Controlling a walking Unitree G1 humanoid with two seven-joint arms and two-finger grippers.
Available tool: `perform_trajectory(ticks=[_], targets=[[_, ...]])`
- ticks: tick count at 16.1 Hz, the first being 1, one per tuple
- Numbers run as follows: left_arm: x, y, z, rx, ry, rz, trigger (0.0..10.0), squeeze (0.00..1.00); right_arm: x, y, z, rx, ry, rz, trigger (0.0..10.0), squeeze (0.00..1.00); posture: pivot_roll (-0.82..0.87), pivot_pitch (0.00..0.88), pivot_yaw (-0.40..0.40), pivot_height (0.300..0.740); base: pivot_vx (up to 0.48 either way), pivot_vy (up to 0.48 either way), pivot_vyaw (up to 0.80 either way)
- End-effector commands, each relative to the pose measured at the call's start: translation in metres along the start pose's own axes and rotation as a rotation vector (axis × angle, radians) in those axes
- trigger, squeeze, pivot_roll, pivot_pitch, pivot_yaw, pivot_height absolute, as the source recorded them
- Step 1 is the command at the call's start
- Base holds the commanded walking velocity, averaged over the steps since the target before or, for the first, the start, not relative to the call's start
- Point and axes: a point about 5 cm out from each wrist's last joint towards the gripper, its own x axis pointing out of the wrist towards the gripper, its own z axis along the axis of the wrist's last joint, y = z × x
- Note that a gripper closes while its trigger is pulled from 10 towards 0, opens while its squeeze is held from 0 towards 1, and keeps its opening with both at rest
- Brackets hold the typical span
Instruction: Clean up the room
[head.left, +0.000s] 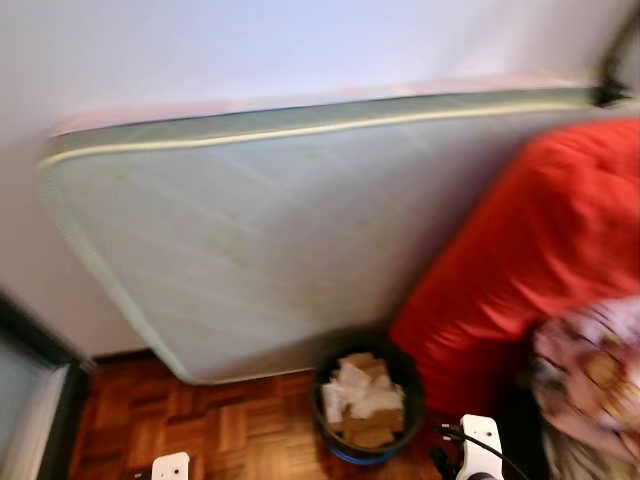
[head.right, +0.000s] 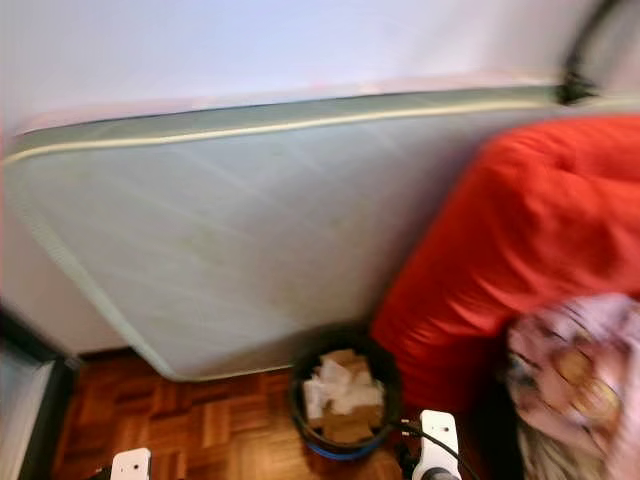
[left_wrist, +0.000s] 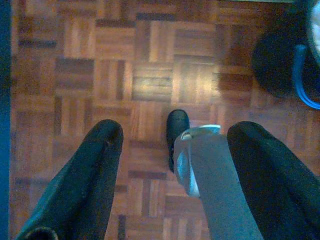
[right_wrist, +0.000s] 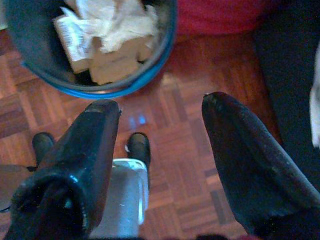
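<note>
Both tools spread open and empty above parquet floor (left_wrist: 150, 75): left tool (left_wrist: 172, 150), right tool (right_wrist: 160, 130). Full waste bin (head.left: 366, 400) near mattress (head.left: 280, 240), left of red bedding (head.left: 530, 250). Advised: steady before reaching, blurred head views.

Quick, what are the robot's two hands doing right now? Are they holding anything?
Left gripper: jaws open, holding nothing, above the wooden floor.
Right gripper: jaws open, holding nothing, beside the bin of paper.

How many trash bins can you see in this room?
1. A dark bin with a blue base, full of paper and cardboard, stands on the wooden floor beside the red cushion. Others may be hidden.
</note>
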Motion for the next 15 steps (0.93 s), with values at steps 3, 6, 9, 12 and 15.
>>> perform_trajectory(ticks=[3,6,9,12,15], targets=[[-0.0017,0.0017,-0.0062,0.0,0.026,0.001,10.0,0.0,-0.0005,0.0,-0.0045,-0.001,0.024,-0.002,10.0,0.0,0.06,0.113,-0.027,0.74,0.0,0.0,-0.79],[-0.0013,0.0014,-0.0053,0.002,0.025,0.0,10.0,0.0,-0.0004,0.0004,-0.0039,0.001,0.023,-0.001,10.0,0.0,0.05,0.117,-0.026,0.74,0.0,0.0,-0.78],[-0.001,0.0002,-0.0048,0.009,0.027,-0.01,10.0,0.0,-0.0002,0.0004,-0.0033,0.002,0.021,-0.004,10.0,0.0,0.04,0.117,-0.022,0.74,0.0,0.0,-0.78],[-0.001,-0.0002,-0.0055,0.025,0.034,-0.022,10.0,0.0,-0.0004,0.0007,-0.0045,0.011,0.02,-0.009,10.0,0.0,0.02,0.123,-0.014,0.74,0.0,0.0,-0.78],[-0.0009,-0.0009,-0.0055,0.045,0.036,-0.023,10.0,0.0,-0.0007,-0.0004,-0.0055,0.009,0.026,-0.016,10.0,0.0,0.02,0.115,-0.012,0.74,0.0,-0.269,-0.78]])
